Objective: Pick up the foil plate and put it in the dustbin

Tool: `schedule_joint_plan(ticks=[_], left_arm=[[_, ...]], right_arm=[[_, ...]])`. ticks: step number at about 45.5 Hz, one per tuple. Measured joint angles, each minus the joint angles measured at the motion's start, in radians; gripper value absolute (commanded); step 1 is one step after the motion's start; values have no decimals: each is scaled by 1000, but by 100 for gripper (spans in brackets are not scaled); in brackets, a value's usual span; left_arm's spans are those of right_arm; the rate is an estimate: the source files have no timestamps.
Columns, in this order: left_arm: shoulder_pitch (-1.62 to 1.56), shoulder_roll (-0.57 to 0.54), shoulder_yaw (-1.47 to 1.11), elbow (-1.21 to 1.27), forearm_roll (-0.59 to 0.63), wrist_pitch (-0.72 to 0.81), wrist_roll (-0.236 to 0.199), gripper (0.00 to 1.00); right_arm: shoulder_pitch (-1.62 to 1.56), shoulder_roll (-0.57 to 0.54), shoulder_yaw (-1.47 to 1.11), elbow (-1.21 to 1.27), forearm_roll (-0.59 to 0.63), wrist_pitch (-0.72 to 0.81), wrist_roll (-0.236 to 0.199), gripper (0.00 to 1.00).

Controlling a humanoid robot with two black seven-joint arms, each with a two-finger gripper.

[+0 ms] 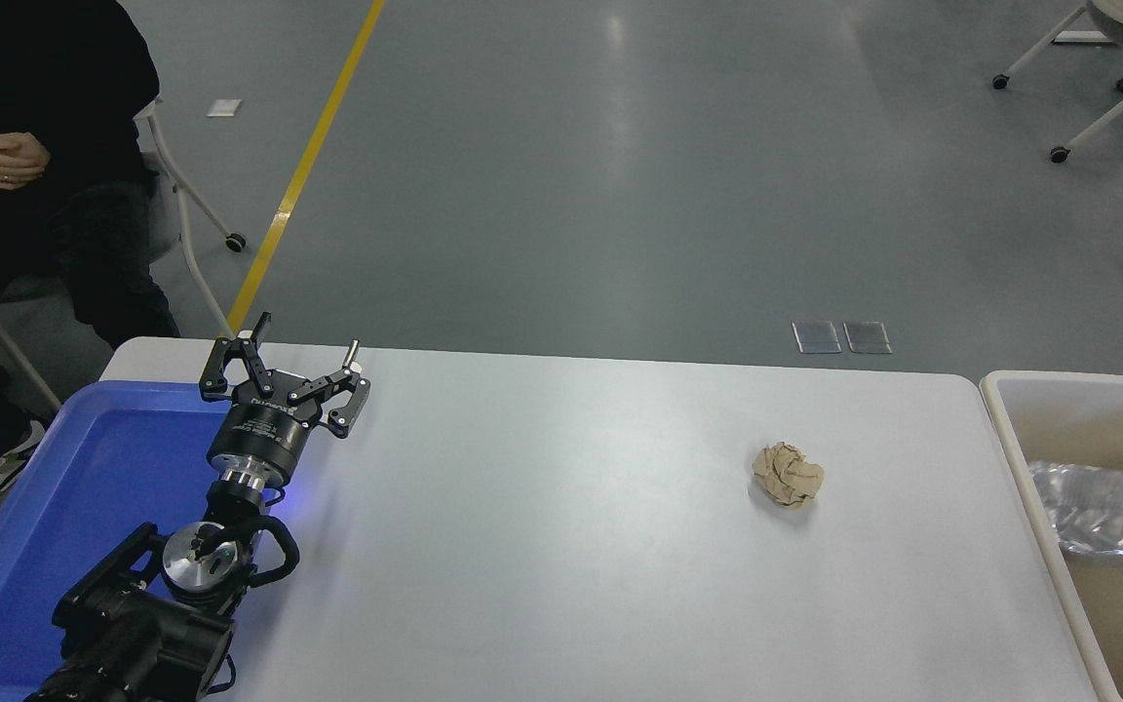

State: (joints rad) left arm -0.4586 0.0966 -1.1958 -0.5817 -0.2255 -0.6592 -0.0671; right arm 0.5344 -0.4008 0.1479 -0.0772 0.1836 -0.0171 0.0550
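Observation:
The foil plate [1112, 507] is a shiny silver crinkled tray lying inside the dustbin [1010, 429], a large beige bin at the table's right end, cut off by the picture's right edge. My left gripper [306, 343] is open and empty, parked at the lower left over the edge of the blue tray. My right arm and gripper are out of view.
A blue plastic tray [84, 487] lies at the table's left end under my left arm. A crumpled brown paper ball [788, 475] lies on the white table [561, 546] right of the middle. A person in black [35, 146] sits at the far left.

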Motion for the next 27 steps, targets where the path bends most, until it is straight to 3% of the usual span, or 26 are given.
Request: schedule_joint_plan(ticks=[14, 27], left_arm=[[0, 0, 0, 0, 0, 0, 0, 99], [0, 0, 0, 0, 0, -1, 0, 99]], right_arm=[[97, -44, -14, 1, -10, 43, -8, 100], [278, -157, -107, 47, -16, 174, -38, 100]])
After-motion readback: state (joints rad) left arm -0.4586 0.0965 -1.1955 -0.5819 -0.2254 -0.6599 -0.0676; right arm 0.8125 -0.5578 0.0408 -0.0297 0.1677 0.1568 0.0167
